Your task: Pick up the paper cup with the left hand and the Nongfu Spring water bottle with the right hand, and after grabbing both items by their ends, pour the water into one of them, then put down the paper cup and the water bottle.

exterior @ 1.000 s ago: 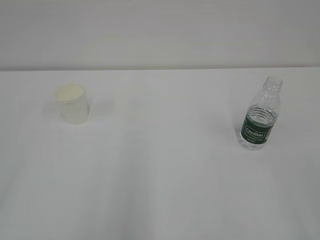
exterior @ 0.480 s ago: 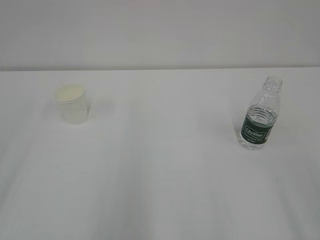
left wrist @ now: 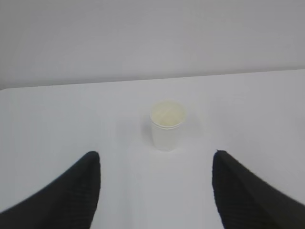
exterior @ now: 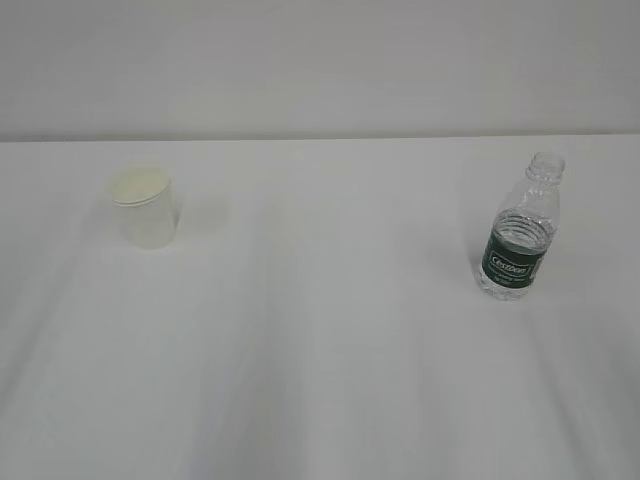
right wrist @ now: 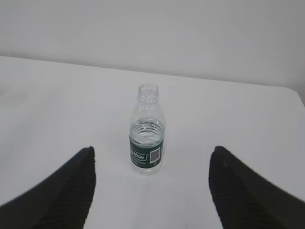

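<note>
On the table (exterior: 320, 380), paper cup (exterior: 146, 209) and C'estbon water bottle (exterior: 520, 228) stand well apart

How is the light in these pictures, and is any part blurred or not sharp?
Exterior view: soft, even light, only faint shadows beside the paper cup and the bottle; white table nearly washed out. Left wrist view: cup slightly soft, the near black fingers blurred. Right wrist view: bottle label readable, fingers also blurred.

White script on the bottle (exterior: 516, 240)'s green label (exterior: 509, 267) is sharp enough to read in part.
</note>
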{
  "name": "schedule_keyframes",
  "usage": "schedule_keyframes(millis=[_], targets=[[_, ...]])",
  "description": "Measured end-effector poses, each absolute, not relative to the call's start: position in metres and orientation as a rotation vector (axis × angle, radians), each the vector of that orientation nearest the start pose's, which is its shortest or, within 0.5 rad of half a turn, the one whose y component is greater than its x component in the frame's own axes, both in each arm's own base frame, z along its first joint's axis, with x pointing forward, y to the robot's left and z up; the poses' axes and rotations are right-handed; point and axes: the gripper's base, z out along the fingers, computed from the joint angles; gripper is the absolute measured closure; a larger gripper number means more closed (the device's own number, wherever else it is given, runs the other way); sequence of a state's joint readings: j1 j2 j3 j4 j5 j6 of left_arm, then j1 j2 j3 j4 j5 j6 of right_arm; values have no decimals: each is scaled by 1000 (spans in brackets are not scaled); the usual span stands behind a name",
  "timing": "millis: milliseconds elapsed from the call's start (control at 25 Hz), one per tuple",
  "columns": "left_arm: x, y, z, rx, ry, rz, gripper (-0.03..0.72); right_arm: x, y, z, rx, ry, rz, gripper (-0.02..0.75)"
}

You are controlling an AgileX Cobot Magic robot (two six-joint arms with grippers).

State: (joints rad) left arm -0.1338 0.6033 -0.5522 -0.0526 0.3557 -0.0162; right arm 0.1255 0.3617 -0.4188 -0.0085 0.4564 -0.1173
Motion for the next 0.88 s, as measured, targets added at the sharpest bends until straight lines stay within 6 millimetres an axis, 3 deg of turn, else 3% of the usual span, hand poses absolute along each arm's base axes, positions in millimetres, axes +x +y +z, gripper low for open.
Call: schedule_keyframes(millis=[320,560,880], targets=[[152,-22,301,75,1974,-147,165,95,12,284,-221,1815,6,183],[164,-23,268,73,2056,-138,165,113,14,281,-218,1824,11,183],[185,-24,244,55,1982,-131,193,132,17,274,-220,1857,12,183]])
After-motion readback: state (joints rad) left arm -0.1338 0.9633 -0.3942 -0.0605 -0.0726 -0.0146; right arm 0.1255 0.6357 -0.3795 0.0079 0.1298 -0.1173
